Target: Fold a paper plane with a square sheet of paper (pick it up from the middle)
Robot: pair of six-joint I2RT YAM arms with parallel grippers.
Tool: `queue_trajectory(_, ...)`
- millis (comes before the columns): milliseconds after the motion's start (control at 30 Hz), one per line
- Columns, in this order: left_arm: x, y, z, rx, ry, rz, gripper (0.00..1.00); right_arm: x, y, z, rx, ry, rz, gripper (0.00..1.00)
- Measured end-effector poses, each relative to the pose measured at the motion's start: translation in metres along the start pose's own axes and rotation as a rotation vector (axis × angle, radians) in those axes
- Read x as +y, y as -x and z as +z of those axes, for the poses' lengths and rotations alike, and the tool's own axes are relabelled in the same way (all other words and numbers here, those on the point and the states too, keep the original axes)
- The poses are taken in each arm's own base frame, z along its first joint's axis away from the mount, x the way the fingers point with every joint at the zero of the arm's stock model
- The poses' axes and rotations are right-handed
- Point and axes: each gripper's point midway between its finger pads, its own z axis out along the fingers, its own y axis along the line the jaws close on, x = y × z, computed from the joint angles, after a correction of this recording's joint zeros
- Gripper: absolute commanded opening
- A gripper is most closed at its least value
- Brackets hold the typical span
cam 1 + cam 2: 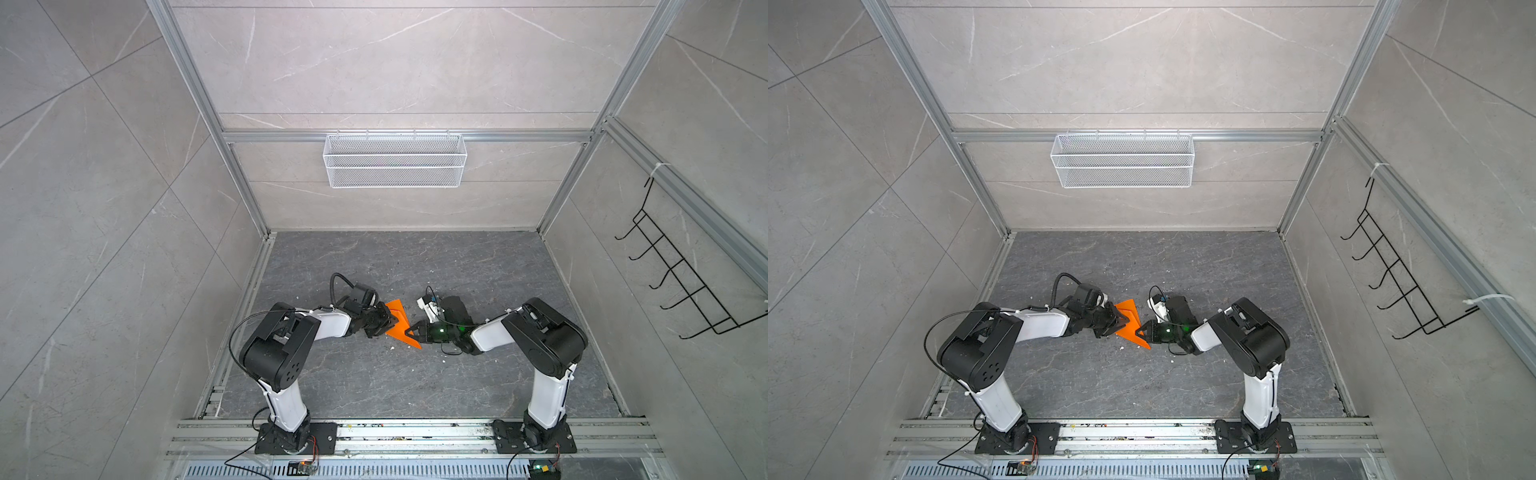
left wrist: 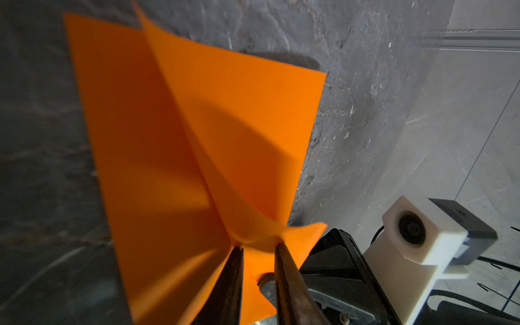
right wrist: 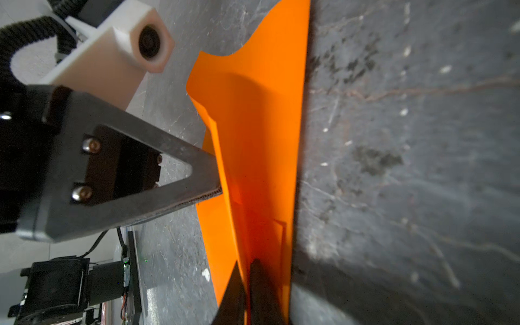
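left wrist view: the left gripper (image 2: 260, 247) has its jaws pinching a bunched bit of the orange paper (image 2: 197, 126), and the folded flaps fan out past the tips. the right gripper (image 3: 247, 264) is squeezed almost together on a thin edge of that paper. in both top views it sits over the middle of the tabletop (image 1: 374, 386), right between the two grippers. both arms are bent at the elbow, forearms low and pointing in at each other.

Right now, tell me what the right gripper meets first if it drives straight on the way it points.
The folded orange paper that the right gripper pinches. Just beyond, probably the left gripper, holding the same paper from the opposite side; depth is unclear.
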Motion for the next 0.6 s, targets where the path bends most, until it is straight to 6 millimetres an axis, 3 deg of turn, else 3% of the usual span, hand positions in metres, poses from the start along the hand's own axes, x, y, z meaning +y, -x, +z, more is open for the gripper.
queue_trajectory(167,0.0017,-0.0007,-0.0008,0.001,0.010,0.006,0.24,-0.0013,0.0002,-0.0004,0.008,0.008,0.039,0.09)
queue_trajectory(600,-0.0077,-0.0020,0.0010,0.017,-0.007,0.039,0.27,0.0021,0.0002,-0.0016,0.021,0.030,-0.004,0.20)
